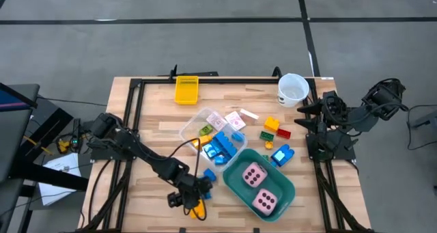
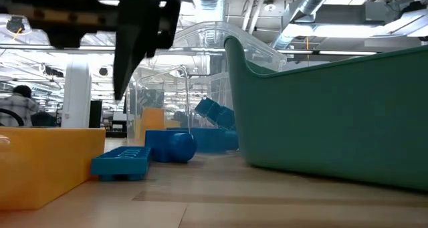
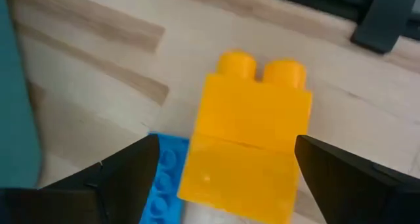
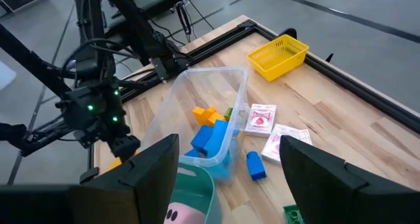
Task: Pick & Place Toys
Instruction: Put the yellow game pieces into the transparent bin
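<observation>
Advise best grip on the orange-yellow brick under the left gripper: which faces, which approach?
Judging by the left wrist view, the orange-yellow brick lies on the table with flat sides facing the open left gripper. Come straight down and pinch those two flat side faces at mid-body, below the studs. The blue plate hugs one side, so that finger has little room.

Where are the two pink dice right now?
In the high view, both pink dice lie inside the teal tub at the table's near edge, right of centre, just right of the left gripper.
</observation>
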